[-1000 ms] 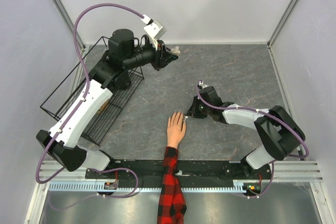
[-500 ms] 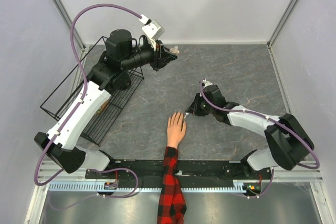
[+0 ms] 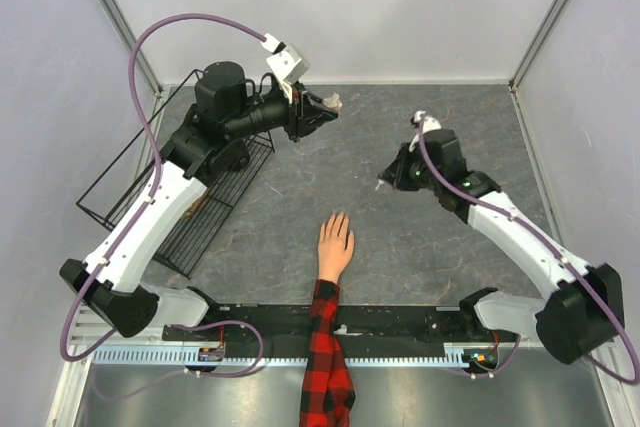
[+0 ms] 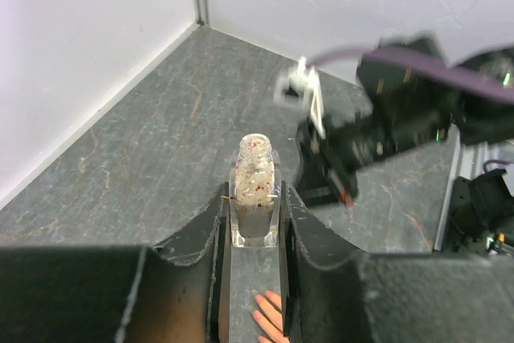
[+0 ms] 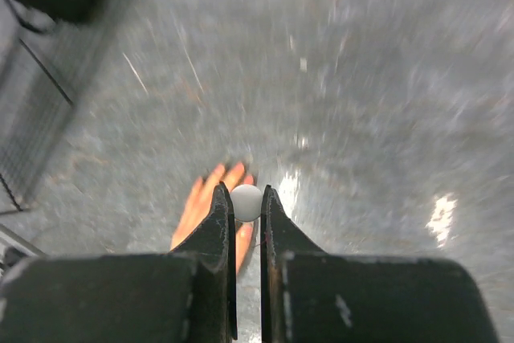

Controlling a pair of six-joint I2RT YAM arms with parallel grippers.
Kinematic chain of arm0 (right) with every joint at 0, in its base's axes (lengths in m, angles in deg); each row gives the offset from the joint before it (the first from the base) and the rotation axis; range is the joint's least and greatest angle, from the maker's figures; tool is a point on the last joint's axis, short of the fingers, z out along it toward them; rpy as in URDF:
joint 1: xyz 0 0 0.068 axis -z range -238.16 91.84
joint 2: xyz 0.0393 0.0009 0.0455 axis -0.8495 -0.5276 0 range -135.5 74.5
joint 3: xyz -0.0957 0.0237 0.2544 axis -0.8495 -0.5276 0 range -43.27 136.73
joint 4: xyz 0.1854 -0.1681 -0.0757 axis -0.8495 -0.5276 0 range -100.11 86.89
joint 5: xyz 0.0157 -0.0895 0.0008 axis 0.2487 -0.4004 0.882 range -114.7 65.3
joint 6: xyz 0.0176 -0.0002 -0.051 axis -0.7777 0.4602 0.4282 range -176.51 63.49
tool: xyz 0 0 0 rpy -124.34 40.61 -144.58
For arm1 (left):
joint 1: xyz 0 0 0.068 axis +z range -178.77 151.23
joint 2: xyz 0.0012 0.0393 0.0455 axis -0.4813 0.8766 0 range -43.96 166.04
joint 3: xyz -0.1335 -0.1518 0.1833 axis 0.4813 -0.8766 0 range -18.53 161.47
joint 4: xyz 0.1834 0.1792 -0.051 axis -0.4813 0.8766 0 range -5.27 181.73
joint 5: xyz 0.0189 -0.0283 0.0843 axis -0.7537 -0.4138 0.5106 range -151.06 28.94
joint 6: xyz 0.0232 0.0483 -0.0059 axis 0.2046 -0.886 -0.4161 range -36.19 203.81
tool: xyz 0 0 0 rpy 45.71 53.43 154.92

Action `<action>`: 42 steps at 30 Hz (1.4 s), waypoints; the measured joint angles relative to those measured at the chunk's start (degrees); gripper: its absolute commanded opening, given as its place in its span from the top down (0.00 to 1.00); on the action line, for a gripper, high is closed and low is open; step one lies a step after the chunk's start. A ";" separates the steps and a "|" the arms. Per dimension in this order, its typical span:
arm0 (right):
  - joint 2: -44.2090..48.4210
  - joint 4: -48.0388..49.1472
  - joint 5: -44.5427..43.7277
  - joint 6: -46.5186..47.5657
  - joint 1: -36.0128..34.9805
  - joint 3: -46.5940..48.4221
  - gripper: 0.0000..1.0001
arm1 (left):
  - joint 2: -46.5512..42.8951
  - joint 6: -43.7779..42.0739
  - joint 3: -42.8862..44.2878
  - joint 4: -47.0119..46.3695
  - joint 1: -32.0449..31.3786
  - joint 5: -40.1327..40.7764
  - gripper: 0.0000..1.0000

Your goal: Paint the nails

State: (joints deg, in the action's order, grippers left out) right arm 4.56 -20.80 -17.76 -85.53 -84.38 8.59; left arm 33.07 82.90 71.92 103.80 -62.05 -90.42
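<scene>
Right tool: narrow, pinching a white round-topped brush cap; bristles not discernible.
Left tool: at its 10 o'clock, clamped on an uncapped speckled polish bottle.
Mannequin hand: flat on the desk at 7 o'clock, well apart; nails at its 12 o'clock end.
Handling: probably a reload. Enter the bottle neck straight, wipe off excess, return low.
</scene>
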 measured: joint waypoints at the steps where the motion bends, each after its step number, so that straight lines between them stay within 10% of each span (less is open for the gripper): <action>1: 1.11 -1.18 0.00 0.94 0.98 1.97 1.00 | -0.52 0.00 -0.52 -0.22 0.07 -0.87 0.98; 21: -2.78 -22.58 14.40 9.22 -0.13 60.26 1.00 | -8.17 2.82 -9.53 -5.22 0.11 -14.38 0.98; 31: -10.86 -28.57 3.96 9.11 -19.12 65.57 1.00 | -8.31 3.26 -10.71 -6.01 0.11 -14.88 0.98; 42: -10.19 -29.70 -4.22 9.22 -20.57 65.57 1.00 | -9.81 3.63 -13.64 -6.03 0.11 -14.91 0.98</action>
State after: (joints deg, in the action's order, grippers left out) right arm -5.62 -50.50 -21.98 -76.31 -104.94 74.16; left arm 23.26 86.53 58.29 97.77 -61.94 -105.33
